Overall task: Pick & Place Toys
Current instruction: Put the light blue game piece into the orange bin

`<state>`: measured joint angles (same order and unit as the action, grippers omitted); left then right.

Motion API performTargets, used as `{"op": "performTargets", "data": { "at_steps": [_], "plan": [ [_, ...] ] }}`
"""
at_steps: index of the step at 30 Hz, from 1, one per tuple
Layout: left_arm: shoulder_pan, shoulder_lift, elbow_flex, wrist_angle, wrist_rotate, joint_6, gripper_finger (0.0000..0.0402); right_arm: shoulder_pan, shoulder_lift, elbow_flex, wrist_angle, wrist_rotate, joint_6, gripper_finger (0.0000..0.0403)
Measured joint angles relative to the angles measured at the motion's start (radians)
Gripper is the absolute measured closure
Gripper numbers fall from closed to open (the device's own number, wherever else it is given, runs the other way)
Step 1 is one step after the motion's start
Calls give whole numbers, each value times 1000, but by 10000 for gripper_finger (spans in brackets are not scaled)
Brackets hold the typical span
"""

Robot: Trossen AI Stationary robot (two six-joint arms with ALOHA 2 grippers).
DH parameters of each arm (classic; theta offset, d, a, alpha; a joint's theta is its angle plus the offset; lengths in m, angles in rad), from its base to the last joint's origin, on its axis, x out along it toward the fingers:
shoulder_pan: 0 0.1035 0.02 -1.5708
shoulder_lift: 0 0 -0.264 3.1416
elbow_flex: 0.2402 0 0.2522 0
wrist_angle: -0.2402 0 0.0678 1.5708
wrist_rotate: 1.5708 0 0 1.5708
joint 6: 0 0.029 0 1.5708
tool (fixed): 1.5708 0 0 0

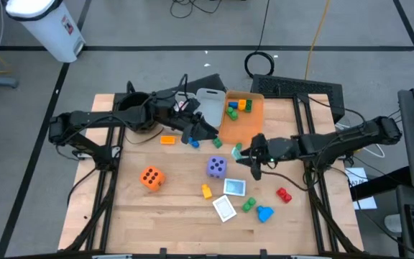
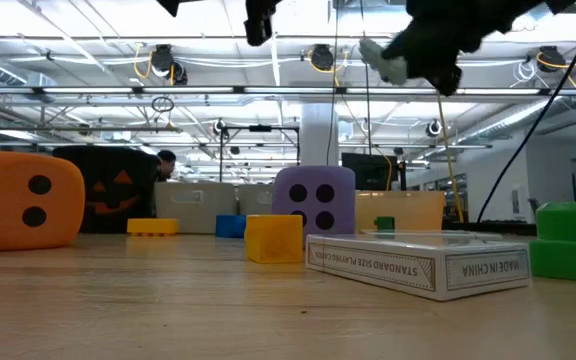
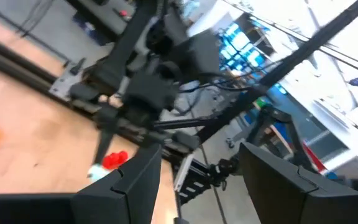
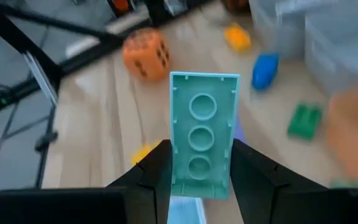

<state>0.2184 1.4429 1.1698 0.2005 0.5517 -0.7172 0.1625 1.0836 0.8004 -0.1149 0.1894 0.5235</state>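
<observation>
Between right tool [image 4: 194, 171] fingers: teal block [image 4: 202, 134], clamped, raised above table.

We note an orange bin [image 1: 244, 124] upper centre, a grey bin [image 1: 208, 104] left of it, and a black pot [image 1: 136, 111] upper left.

This is a robotics lab or industrial test hall. In the low view, an open ceiling [image 2: 268, 70] of metal trusses, strip lights and hanging cables fills the upper frame. In the high view, a wooden table [image 1: 178, 208] sits centre frame on a grey floor [image 1: 157, 29] marked with dark lines, with loose cables [image 1: 264, 63] at the upper centre and a keyboard [image 1: 297, 86] just right of them.
</observation>
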Motion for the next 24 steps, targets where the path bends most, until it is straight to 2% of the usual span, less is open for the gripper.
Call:
{"op": "performTargets", "data": {
  "at_steps": [7,13,18,24],
  "plan": [
    [0,2,0,-26,-89,-64,176,-58,46,124,9,58,-226,285],
    [0,23,0,-29,-99,-223,176,-82,130,285,-46,102,-415,285],
    [0,24,0,-99,-138,-199,176,-103,191,373,-132,98,-458,285],
    [1,24,0,-168,-195,-188,176,-104,227,400,-155,95,-458,285]
  ]
}}
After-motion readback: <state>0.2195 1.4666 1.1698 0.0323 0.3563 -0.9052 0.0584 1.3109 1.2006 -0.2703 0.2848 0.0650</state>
